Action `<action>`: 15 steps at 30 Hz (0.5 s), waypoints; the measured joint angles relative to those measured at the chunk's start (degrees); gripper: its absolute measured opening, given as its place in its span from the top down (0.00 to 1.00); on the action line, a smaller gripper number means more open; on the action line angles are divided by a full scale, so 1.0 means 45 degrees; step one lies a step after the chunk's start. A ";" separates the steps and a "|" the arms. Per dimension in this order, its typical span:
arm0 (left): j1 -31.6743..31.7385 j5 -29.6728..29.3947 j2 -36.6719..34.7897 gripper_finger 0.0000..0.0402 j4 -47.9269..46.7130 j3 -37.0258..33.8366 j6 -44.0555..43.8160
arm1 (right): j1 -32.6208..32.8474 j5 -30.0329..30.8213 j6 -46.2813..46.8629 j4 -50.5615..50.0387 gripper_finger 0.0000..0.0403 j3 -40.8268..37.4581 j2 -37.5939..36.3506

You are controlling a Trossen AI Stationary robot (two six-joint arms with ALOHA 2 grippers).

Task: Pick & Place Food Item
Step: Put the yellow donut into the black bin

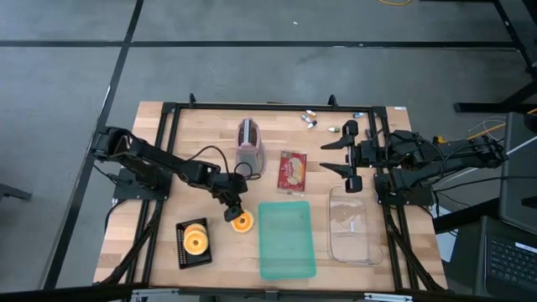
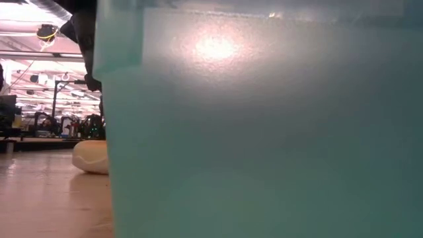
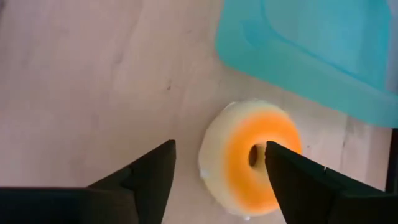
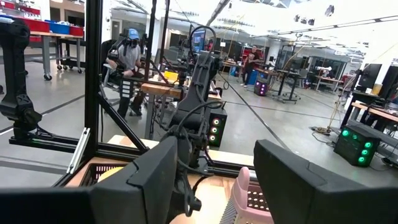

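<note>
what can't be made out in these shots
- Low view: the teal tray fills the frame and hides almost the whole table.
- High view: the small items at the table's far edge are too small to identify.
- Left wrist view: the orange-iced donut is partly hidden by a finger of the left hand.

A pale wood-grain table [image 1: 210, 126] carries a frosted, matt teal plastic tray [image 1: 286, 240], a clear glossy plastic container [image 1: 351, 225] and a smooth orange-glazed doughnut [image 3: 252, 155].

Robotics lab or workshop, large open hall. Grey concrete floor [image 1: 252, 75] with dark seams; ceiling strip lights [image 4: 311, 28]; rows of workbenches [image 4: 298, 78]; black metal frame [image 4: 93, 81]; equipment with green lamps [image 4: 357, 146]; seated person [image 4: 127, 59] at a bench.
</note>
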 joint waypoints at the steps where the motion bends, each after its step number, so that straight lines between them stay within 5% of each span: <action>1: -0.0052 0.0004 0.0101 0.39 -0.0027 -0.0001 -0.0006 | -0.0003 -0.0001 0.0000 0.0000 0.47 0.0000 0.0000; 15: -0.0242 0.0567 0.1695 0.51 0.0458 0.0029 -0.0132 | -0.0003 -0.0029 0.0223 -0.0028 0.47 0.0005 0.0000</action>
